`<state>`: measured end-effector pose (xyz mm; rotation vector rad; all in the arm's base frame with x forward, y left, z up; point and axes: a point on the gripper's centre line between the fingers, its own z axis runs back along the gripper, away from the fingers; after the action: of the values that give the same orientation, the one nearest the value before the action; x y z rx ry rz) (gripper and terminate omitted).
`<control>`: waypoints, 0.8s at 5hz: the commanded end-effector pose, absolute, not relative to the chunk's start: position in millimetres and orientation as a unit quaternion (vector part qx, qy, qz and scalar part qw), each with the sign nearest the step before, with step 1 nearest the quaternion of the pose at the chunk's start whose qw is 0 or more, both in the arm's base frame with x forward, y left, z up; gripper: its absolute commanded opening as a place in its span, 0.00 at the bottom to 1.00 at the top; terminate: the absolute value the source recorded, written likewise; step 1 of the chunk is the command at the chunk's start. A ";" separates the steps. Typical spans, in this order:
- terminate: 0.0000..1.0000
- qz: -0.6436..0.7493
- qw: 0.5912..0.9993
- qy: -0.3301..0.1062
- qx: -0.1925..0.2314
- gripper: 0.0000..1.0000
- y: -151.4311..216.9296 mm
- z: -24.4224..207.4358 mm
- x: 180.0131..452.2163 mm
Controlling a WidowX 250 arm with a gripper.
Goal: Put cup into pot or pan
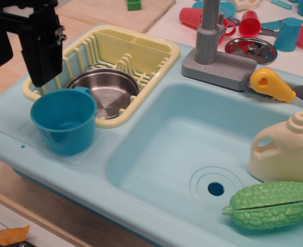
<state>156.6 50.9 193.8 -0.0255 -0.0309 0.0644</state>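
— Where is the teal cup (64,121)?
— Right below the black pincer (42,62), standing up. The steel pot (106,92) sits beside it, in the yellow rack (141,54).
— Pincer apart or together?
— Can't tell. No writing anywhere.

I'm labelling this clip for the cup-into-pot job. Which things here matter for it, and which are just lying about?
For the job:
teal cup, upright on the sink's ledge
steel pot, in the yellow dish rack
end effector, above the cup

Lying about:
cream jug
green bumpy vegetable
faucet
steel lid
red cups
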 end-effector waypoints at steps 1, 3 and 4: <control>0.00 0.032 0.999 -0.015 -0.013 1.00 50.9 193.8 156.6; 0.00 0.039 0.999 0.015 -0.025 1.00 51.9 159.4 166.8; 0.00 0.045 0.998 0.019 -0.038 1.00 53.4 149.9 167.1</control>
<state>166.0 51.0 139.8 -0.1063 0.0638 0.0932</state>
